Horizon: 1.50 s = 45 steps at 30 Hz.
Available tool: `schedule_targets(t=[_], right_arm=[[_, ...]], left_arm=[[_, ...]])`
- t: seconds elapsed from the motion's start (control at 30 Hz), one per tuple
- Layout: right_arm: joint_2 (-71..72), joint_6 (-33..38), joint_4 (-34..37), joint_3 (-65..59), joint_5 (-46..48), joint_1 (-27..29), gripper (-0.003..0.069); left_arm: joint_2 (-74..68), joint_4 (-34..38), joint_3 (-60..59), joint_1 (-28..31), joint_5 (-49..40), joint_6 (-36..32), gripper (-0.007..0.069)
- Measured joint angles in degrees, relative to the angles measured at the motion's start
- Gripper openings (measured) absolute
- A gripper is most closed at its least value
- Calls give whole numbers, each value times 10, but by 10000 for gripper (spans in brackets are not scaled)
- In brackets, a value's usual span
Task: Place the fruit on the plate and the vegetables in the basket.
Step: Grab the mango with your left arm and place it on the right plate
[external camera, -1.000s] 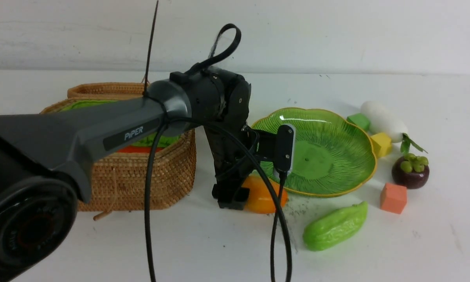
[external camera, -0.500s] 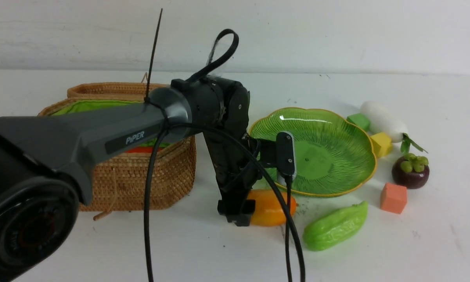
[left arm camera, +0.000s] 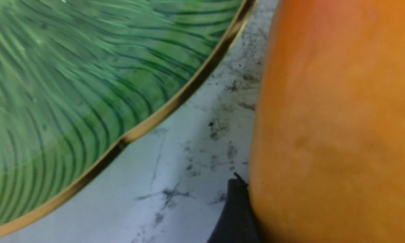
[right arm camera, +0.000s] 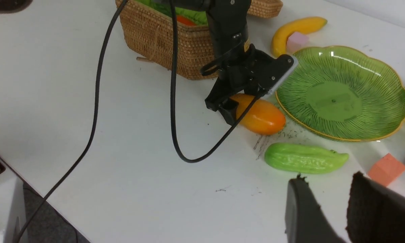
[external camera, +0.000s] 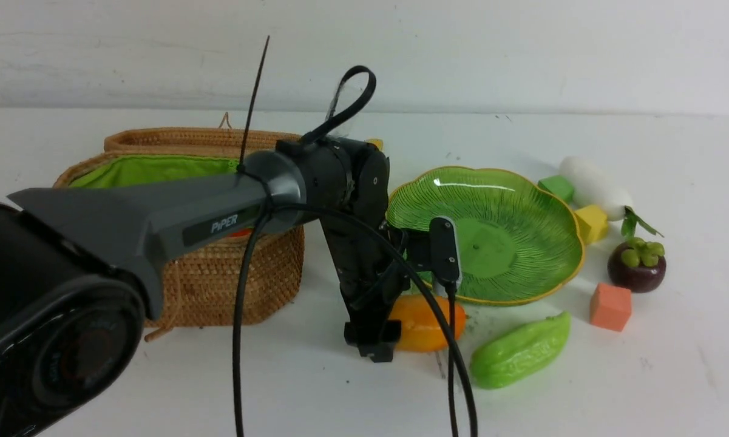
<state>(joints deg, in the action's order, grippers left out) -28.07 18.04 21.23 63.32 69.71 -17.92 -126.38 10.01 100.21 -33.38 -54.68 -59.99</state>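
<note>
Down on the bench (external camera: 340,400), the left hand (right arm camera: 226,111) is spread about one end of the mango (external camera: 422,328), with one finger touching its side. The plate (external camera: 552,200) lies just beyond and the gourd (external camera: 519,351) is near. The banana (right arm camera: 298,28) is hidden behind the arm in the front view. The right hand (right arm camera: 327,180) is held slightly parted and empty. Only an orange patch is seen inside the basket (external camera: 218,285).

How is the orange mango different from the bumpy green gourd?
The mango is orange-yellow and smooth; the gourd is light green and bumpy. The mango looks rounder, the gourd longer with a pointed tip. The left gripper is at the mango's end, while nothing touches the gourd. Both are glossy toys lying on the white table beside the green plate.
</note>
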Motion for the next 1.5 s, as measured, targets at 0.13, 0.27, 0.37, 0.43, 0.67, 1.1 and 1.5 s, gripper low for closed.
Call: schedule_targets(t=[0.13,0.27,0.37,0.43,0.67,1.1,1.5], right_arm=[[0,0,0,0,7,0,215],[0,0,0,0,9,0,215],[0,0,0,0,5,0,215],[0,-7,-9,0,-7,0,215],[0,-130,-126,0,-97,0,219],[0,-180,-161,0,-102,0,223],[0,-180,-160,0,-74,0,234]], left_arm=[[0,0,0,0,-18,0,519],[8,-5,0,0,-49,0,519],[29,-8,0,0,-72,3,519],[51,-7,-1,0,-77,16,519],[137,52,-1,0,45,170,519],[29,210,39,-1,309,208,519],[6,215,50,-1,325,214,647]])
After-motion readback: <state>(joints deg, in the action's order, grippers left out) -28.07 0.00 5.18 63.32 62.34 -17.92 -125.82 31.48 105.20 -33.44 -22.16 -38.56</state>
